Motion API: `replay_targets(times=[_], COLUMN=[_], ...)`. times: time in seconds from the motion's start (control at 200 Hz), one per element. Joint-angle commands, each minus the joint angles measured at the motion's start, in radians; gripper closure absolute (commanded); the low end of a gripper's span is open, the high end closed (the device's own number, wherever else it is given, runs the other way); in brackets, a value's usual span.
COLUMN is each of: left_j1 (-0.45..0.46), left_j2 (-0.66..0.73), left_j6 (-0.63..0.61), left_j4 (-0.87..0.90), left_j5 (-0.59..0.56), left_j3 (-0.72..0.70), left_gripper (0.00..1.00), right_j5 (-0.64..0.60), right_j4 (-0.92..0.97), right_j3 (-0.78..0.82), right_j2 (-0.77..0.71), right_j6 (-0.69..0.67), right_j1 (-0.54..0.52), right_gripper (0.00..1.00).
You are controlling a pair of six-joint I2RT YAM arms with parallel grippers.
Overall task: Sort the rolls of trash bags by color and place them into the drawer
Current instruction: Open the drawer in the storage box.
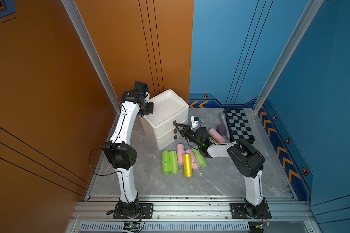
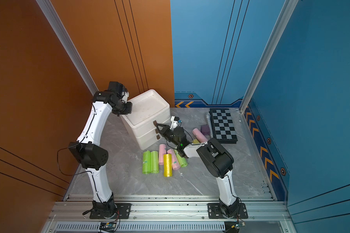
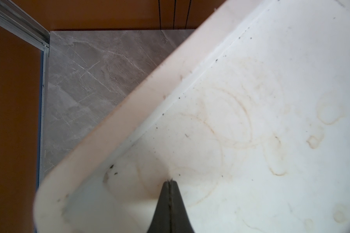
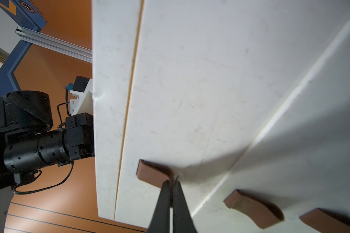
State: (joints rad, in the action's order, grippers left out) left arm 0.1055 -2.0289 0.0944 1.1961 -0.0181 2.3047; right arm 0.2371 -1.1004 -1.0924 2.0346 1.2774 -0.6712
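- Booth: orange wall [image 1: 49, 80] on the left, blue wall [image 1: 321, 80] on the right, grey marble tabletop [image 1: 141, 181] under everything.
- Nearest me: alu rail [image 1: 190, 208] w/ both arm bases bolted on.
- Mid-table, a cluster of rolls lying flat. Green pair [image 1: 169, 162] on the left, side by side & touching.
- Yellow roll [image 1: 187, 165] sits right of the pair, its far end against the pink ones.
- Two pink rolls [image 1: 180, 151] lie behind the yellow. A third green roll [image 1: 199, 157] is on the right end, its far end under my R arm.
- Sliver of a 2nd yellow roll [image 2: 196, 141] peeks out by the R forearm; rest hidden.
- R gripper [image 4: 171, 182]: jaws pinched tight on the top pull tab [image 4: 154, 173], the brown one on the front of the white drawer unit [image 1: 160, 135].
- Two lower tabs [image 4: 251, 207] are untouched. All 3 drawers look closed.
- L gripper [image 3: 170, 181]: clenched, nothing between the fingers, tip down at the left edge of the unit's stained recessed top. Can't tell if it touches.
- Right of the unit: lone pink roll [image 1: 216, 135], just beside the purple cube [image 1: 221, 130].
- Far right: grey mic [image 1: 224, 123] lies along the left edge of the chessboard [image 1: 238, 125].
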Motion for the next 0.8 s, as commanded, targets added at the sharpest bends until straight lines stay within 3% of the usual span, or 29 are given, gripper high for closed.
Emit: replay_targets(times=[0.0, 0.155, 0.796], left_j1=[0.003, 0.002, -0.012], left_j2=[-0.024, -0.025, -0.033], left_j6=[0.001, 0.011, 0.062], left_j4=[0.091, 0.091, 0.092], left_j5=[0.018, 0.018, 0.019], left_j3=[-0.033, -0.032, -0.036], left_gripper=[1.00, 1.00, 1.00], right_j5=[0.014, 0.051, 0.068], right_j4=[-0.096, -0.161, -0.072], right_j3=[0.018, 0.012, 0.181], right_j2=[0.003, 0.033, -0.133], right_j6=[0.015, 0.081, 0.031], right_j1=[0.017, 0.032, 0.062], right_gripper=[1.00, 1.00, 1.00])
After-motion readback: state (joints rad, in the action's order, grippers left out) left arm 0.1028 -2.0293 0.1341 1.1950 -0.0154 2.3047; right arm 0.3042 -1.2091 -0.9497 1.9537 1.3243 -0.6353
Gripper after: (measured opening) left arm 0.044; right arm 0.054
